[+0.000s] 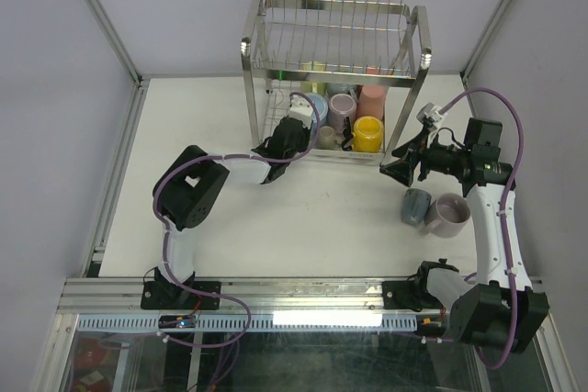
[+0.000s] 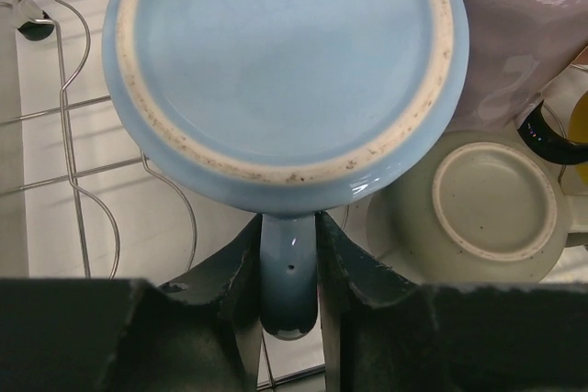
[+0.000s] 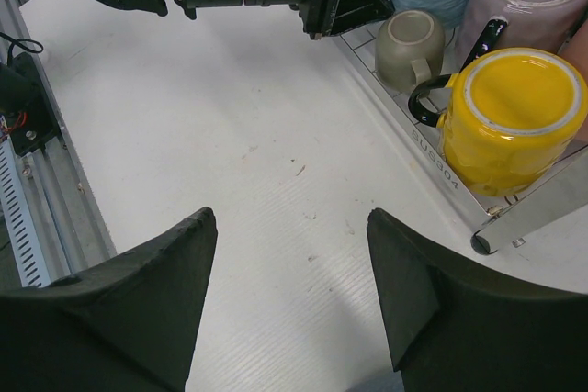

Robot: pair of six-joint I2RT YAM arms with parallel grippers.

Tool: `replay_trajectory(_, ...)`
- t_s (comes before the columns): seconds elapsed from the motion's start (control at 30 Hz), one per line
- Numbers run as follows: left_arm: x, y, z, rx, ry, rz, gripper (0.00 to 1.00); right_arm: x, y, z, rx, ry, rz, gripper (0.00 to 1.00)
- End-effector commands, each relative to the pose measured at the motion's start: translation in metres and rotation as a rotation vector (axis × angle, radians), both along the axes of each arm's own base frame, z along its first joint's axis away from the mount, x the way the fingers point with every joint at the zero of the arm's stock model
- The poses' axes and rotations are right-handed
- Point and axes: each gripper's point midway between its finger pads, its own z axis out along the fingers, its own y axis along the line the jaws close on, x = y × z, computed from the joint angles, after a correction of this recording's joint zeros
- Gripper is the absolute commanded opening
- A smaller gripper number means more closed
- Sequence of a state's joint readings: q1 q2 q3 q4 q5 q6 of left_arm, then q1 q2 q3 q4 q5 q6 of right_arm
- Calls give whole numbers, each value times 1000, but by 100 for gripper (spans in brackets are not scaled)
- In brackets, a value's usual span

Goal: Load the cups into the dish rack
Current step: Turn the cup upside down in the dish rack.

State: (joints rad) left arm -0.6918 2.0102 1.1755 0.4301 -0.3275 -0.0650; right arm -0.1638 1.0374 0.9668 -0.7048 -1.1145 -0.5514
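Light-blue mug [image 2: 285, 71] sits inverted in the dish rack [image 1: 418, 43], handle [image 2: 288, 296] pinched by the left hand [image 2: 289, 236]. Let go gently, backing straight out; right hand [image 3: 289, 218] hangs spread, empty.

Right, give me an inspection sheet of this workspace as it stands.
Surface: white table, a few faint scuffs.
Job's things: steel dish rack at the far side, with blue mug, yellow mug and beige mug upside down in its lower tier, among others. Grey-blue mug and pinkish mug are on the table by the right arm.
Clutter: nothing seen.
Grippers: left gripper closed on the blue mug's handle. Right gripper open above the table, holding nothing.
Cables: purple cables loop along both arms.
Surroundings: plain grey walls; metal rail at the near edge.
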Motion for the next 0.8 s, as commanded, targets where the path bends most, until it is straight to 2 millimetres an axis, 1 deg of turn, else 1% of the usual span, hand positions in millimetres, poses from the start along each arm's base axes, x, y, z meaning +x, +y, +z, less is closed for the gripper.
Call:
replay_trajectory(0.0, 25, -16, 88, -194, -203, -2, 28, 2, 0, 10, -4, -51, 11, 69)
replay_trajectory(0.17, 16, -16, 96, -219, -205, -25, 39, 2, 0, 10, -5, -53, 11, 69)
replay_trajectory(0.47, -3, -12, 108, -259, -203, -65, 46, 1, 0, 10, -3, -51, 14, 69)
replay_trajectory(0.6, -17, -9, 112, -282, -200, -99, 50, 2, 0, 10, -3, -47, 14, 69)
replay_trajectory(0.77, -43, -13, 121, -318, -200, -207, 54, 1, 1, 10, -1, -49, 19, 69)
